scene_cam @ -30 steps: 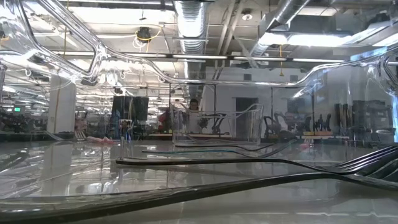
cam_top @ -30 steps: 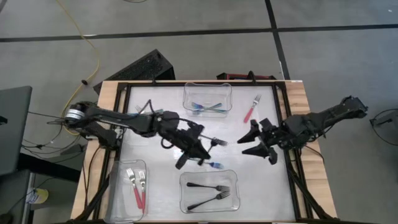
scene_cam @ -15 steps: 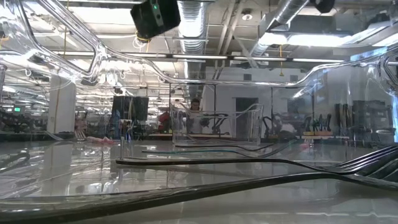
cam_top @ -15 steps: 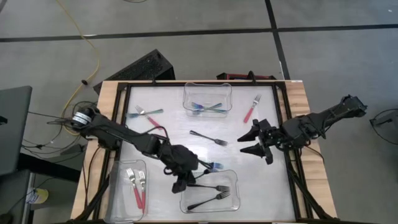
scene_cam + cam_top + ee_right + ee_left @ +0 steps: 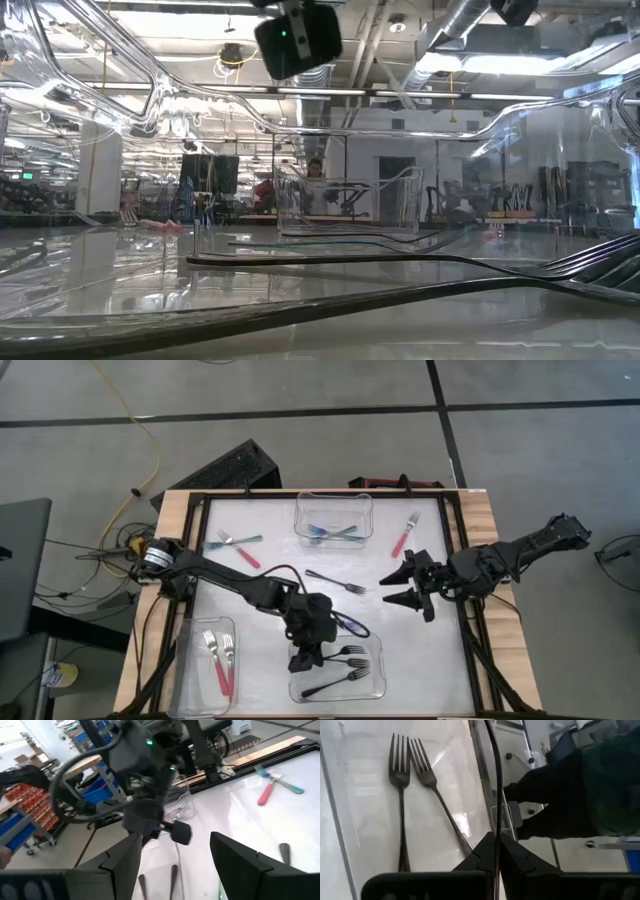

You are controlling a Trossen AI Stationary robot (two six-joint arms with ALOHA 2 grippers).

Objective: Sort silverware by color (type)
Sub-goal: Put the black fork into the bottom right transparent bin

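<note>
Now the left claw (image 5: 305,656), pinched shut on a black fork (image 5: 496,795), hangs over the bin (image 5: 377,682) holding two black forks (image 5: 412,785).

Readable text: none in any of the 4 views.
Forks: no stamp or brand legible on them.
Clear bins: no label that can be made out.
Arms and grippers: no lettering legible; only a small green light shows on the left arm's wrist housing (image 5: 284,33).
Room behind the table: shelves and gear too far off to read any sign.
</note>
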